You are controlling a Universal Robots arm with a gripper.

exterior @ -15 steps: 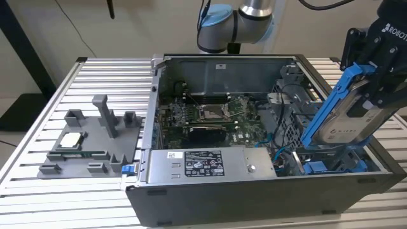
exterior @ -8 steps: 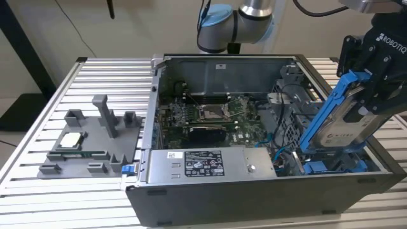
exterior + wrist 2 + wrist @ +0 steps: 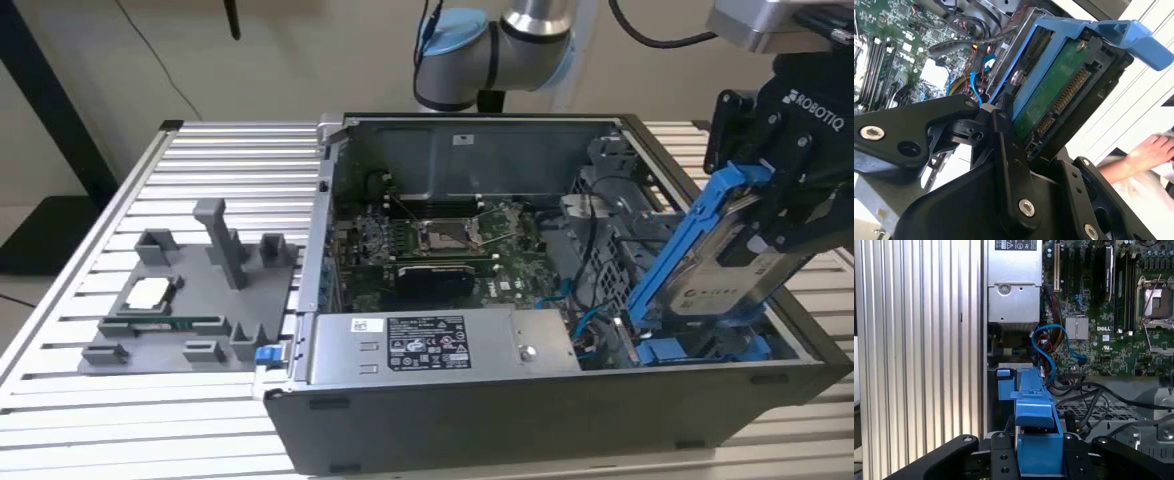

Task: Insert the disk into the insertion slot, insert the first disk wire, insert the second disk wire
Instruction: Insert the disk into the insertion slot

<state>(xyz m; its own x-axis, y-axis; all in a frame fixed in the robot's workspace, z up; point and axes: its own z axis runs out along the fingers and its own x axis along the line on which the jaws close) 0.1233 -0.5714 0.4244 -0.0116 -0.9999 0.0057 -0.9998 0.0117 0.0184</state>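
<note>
1. The gripper pinches the disk between its jaws.
2. The disk hangs tilted, with its lower end near the slot.
3. The slot sits at the exterior view's right inside the open case.

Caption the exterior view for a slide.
The gripper holds the disk tilted, lower end at the insertion slot of the computer case.

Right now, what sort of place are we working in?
Probably a robot assembly test bench: an open computer case on a slatted metal table, a grey parts fixture beside it, and the gripper holding the disk.
</note>
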